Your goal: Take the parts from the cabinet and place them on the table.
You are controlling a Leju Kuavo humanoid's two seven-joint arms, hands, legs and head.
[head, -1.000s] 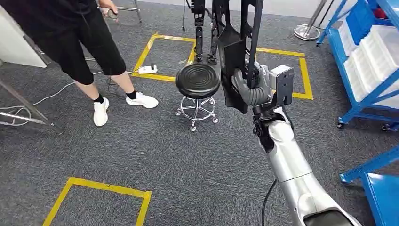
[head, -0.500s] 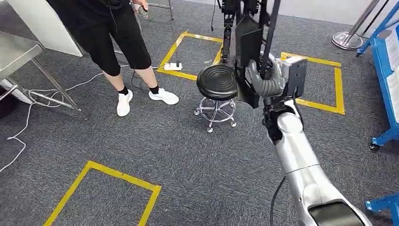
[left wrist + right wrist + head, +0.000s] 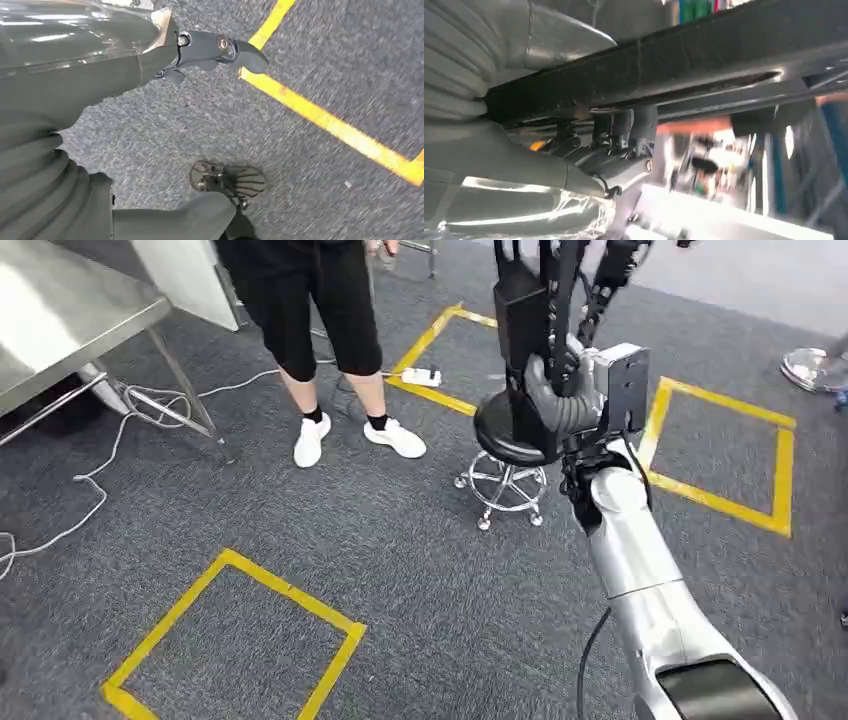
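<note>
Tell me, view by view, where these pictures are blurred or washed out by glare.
Head view: mostly sharp, with pale glare on the steel table. Left wrist view: carpet and yellow floor tape are streaked with motion blur, and highlights sit on the left robot hand. Right wrist view: the black part held by the right robot hand is soft, the background smeared and blown out white.

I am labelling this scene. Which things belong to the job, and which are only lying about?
Job: black part, held by right hand; steel table.
Lying about: stool, power strip, white cable, yellow floor tape.
</note>
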